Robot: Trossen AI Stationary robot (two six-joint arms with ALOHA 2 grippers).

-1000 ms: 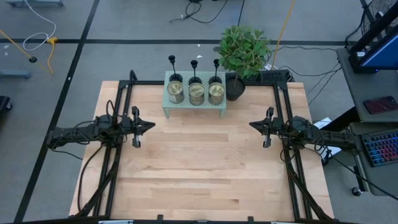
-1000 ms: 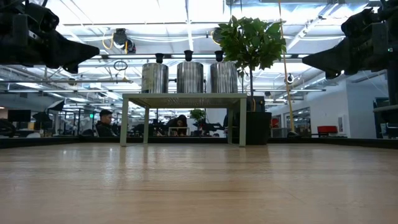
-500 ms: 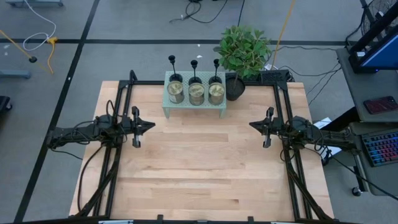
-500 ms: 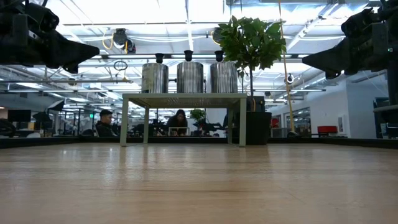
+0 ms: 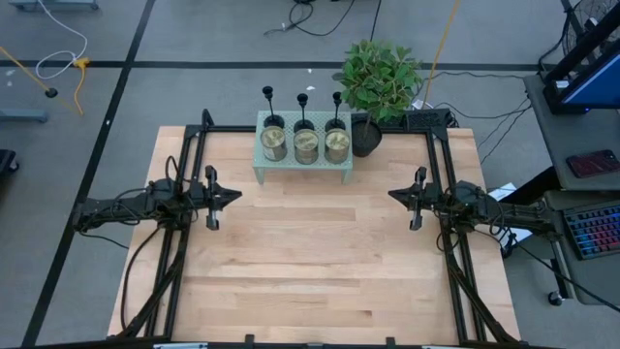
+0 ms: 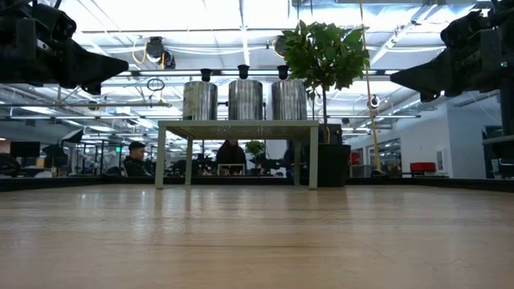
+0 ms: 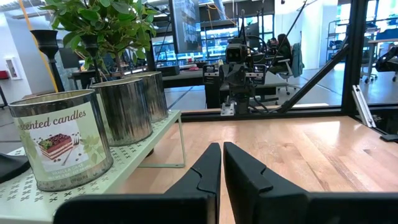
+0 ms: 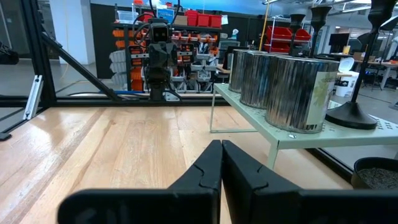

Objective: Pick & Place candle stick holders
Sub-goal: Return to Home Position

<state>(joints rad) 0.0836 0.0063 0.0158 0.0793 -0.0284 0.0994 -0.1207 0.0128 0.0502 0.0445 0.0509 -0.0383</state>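
Observation:
Three black candle stick holders (image 5: 268,109) (image 5: 303,111) (image 5: 337,110) stand upright on their disc bases along the far edge of a pale green shelf stand (image 5: 303,164), behind three candle tins (image 5: 305,144). The low view shows their cups (image 6: 243,72) above the tins. One base shows in the right wrist view (image 8: 354,115). My left gripper (image 5: 235,196) hovers shut over the table's left part, pointing right. My right gripper (image 5: 391,196) hovers shut over the right part, pointing left. Both are empty and well short of the stand.
A potted plant (image 5: 376,82) stands in a black pot just right of the shelf stand. Black frame rails (image 5: 194,155) run along the table's left, right and far sides. Bare wooden tabletop (image 5: 310,252) lies between and in front of the grippers.
Both arms and the holders have kept still. In the low view a person in the room behind the table has shifted.

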